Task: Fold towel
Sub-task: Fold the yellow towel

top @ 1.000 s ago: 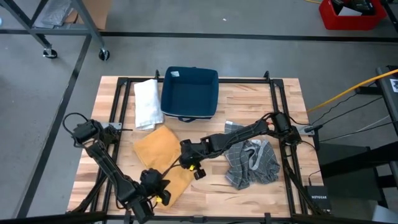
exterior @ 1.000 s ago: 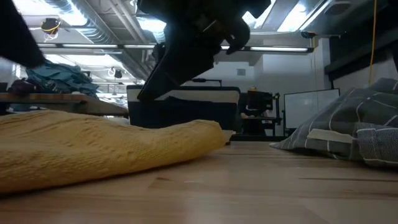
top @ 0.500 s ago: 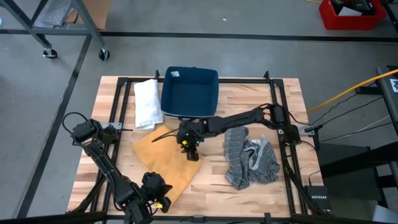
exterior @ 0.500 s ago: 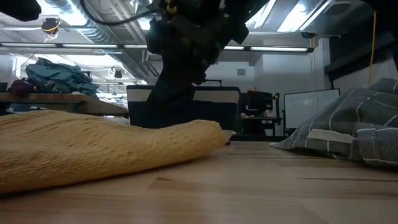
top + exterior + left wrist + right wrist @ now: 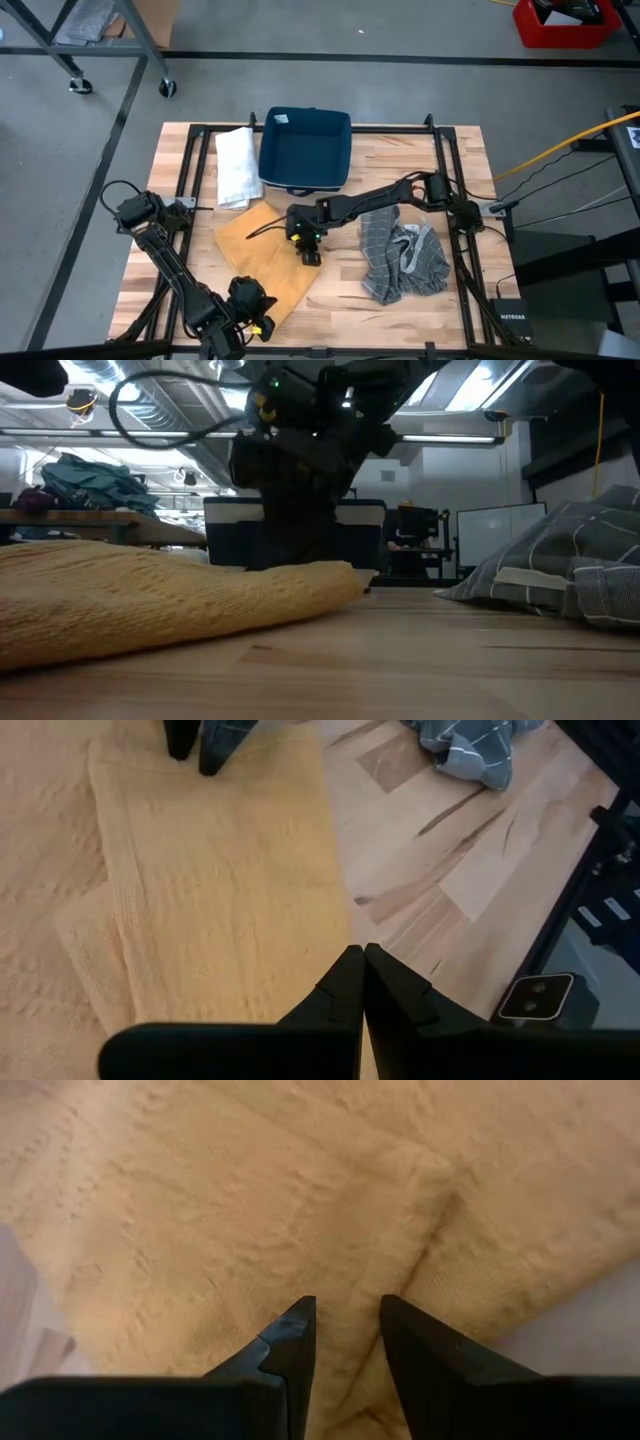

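The yellow towel (image 5: 262, 262) lies folded on the wooden table, one layer over another, with its edges showing in the left wrist view (image 5: 210, 890). My right gripper (image 5: 310, 254) points down at the towel's right part, open, its fingertips (image 5: 300, 1312) on either side of a raised fold ridge (image 5: 345, 1295). In the low view it stands right at the towel's top (image 5: 300, 565). My left gripper (image 5: 256, 312) hovers shut above the towel's near right edge (image 5: 335, 935), clear of it. My right gripper comes at the yellow towel from above, slanting down, its open fingers astride the fold ridge (image 5: 345, 1330). Whether the fingertips touch the cloth I cannot tell. Nothing is pinched between them.
A blue bin (image 5: 305, 150) stands at the far middle, with a folded white towel (image 5: 237, 165) to its left. A crumpled grey checked cloth (image 5: 405, 258) lies to the right of the yellow towel. Black frame rails run along the table's sides.
My right gripper has gone from the towel's near right corner toward the table's far edge, rolled about its own line, and sunk down onto the towel's top. Its finger gap is unchanged. The towel has kept its place.
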You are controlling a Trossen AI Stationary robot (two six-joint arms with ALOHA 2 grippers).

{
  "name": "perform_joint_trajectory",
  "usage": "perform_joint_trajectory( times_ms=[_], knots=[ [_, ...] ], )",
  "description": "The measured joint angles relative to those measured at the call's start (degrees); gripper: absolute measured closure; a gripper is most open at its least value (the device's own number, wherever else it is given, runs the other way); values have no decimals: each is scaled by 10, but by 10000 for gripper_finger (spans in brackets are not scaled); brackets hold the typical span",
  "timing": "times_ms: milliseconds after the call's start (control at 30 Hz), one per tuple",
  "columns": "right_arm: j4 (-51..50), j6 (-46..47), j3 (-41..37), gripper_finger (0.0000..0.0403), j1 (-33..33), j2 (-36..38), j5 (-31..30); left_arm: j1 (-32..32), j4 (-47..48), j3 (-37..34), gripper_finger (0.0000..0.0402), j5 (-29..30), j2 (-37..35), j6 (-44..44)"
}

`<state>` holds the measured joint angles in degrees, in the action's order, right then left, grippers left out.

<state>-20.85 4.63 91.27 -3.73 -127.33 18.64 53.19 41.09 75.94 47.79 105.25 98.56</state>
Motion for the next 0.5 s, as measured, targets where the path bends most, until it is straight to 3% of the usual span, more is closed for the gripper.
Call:
perform_joint_trajectory(
  times_ms=[500],
  knots=[
    [-2, 14, 0, 281, 17, 0, 6, 1, -2, 0, 401, 0, 0, 0]
  ],
)
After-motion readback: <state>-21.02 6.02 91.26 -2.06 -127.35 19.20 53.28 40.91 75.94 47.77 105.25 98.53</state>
